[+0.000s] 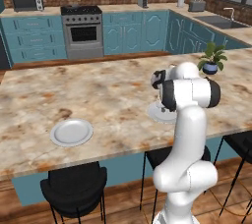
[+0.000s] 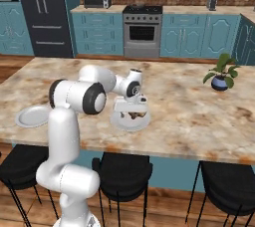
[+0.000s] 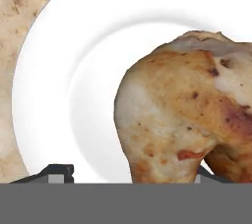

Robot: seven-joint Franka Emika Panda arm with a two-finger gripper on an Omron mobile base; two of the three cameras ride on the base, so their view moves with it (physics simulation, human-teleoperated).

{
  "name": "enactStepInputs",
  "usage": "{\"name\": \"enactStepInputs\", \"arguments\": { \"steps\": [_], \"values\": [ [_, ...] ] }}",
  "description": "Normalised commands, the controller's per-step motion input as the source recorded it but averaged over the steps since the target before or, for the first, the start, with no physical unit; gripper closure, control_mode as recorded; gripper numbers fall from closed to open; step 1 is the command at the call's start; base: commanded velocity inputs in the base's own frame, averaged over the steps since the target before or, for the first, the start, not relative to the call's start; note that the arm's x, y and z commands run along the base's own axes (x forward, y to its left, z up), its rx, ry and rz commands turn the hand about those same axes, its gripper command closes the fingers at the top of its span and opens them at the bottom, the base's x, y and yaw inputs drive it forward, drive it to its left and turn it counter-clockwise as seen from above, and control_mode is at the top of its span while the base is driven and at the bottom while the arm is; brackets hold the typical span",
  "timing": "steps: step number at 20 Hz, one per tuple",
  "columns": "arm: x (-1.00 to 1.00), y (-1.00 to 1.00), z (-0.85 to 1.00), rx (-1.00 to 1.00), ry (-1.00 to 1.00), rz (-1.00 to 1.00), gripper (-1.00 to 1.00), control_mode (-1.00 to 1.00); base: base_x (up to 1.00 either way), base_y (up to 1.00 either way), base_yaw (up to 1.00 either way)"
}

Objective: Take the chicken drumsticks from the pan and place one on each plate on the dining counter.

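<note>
Hovering low over the near plate [image 3: 54, 70], the gripper [image 2: 130, 107] stood with its jaws spread either side of a golden drumstick [image 3: 182, 115] resting on that plate. The meat looked light, soft and greasy, best pinched across its thick middle. Farther along the dining counter [image 1: 113, 90], the second plate [image 1: 72, 132] lay bare.

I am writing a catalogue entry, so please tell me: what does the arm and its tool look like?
The arm is glossy white, made of rounded tubular segments with dark bands at the joints. The tool is white with two small dark finger tips. No cables are visible.
</note>
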Motion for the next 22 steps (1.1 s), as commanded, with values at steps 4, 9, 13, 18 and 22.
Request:
{"name": "enactStepInputs", "arguments": {
  "steps": [4, 9, 13, 18, 22],
  "values": [
    [-0.11, 0.81, 0.0, -0.01, -0.18, -0.39, -1.0, -1.0, 0.0, 0.0, 0.0],
    [-0.07, 0.79, -0.02, -0.04, -0.08, -0.46, -1.0, -1.0, 0.0, 0.0, 0.0],
    [0.0, 0.05, -0.2, 0.07, 0.07, -0.55, -1.0, -1.0, 0.0, 0.0, 0.0],
    [0.03, -0.6, -0.17, 0.37, 0.43, -0.41, -1.0, -1.0, 0.0, 0.0, 0.0],
    [0.0, -0.71, -0.03, 0.41, 0.35, -0.3, -1.0, -1.0, 0.0, 0.0, 0.0]
  ]
}}
